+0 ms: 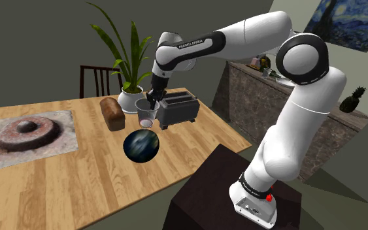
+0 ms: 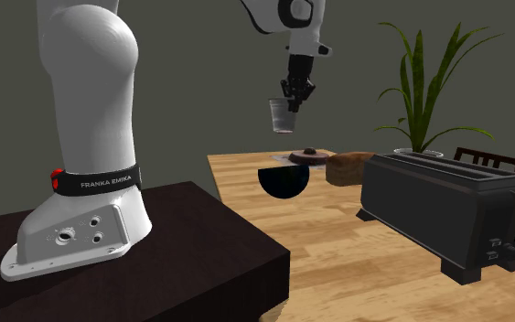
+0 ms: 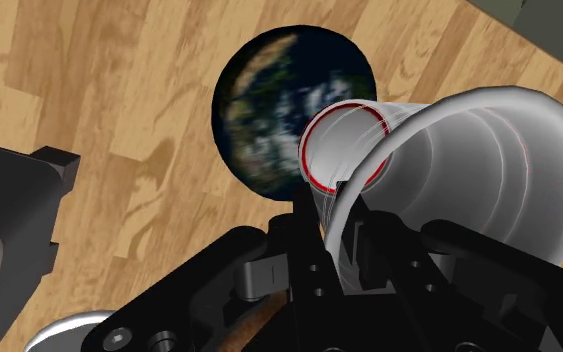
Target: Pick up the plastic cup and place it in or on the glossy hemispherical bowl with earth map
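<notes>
Jaws were clenched on the wall of the clear cup (image 2: 283,116), one finger inside the rim and one outside, as the wrist view showed at the gripper (image 3: 337,228). The cup (image 1: 148,113) hung in the air over the wooden table (image 1: 78,180), touching nothing else.

Below it stood the dark bowl (image 1: 141,145) with the earth map, near the table edge that faced the stand (image 1: 208,196). Behind the bowl, close together, were the toaster (image 1: 178,109) and a loaf of bread (image 1: 112,113), and further behind it a potted plant (image 1: 131,62). On the bowl's other sides the wood was bare, up to a grey mat (image 1: 25,134) well apart from it.

From the shoulder view the cup seemed to be just behind the bowl, between the toaster and the bread. The second exterior view showed a clear gap of air between the cup and the bowl (image 2: 284,180), with the gripper (image 2: 295,94) high over it. In the wrist view the cup's (image 3: 489,170) small base overlapped the rim of the bowl (image 3: 259,120).

The arm rose from the stand, bent at the elbow and reached out over the table, and the gripper (image 1: 151,102) pointed straight down.
</notes>
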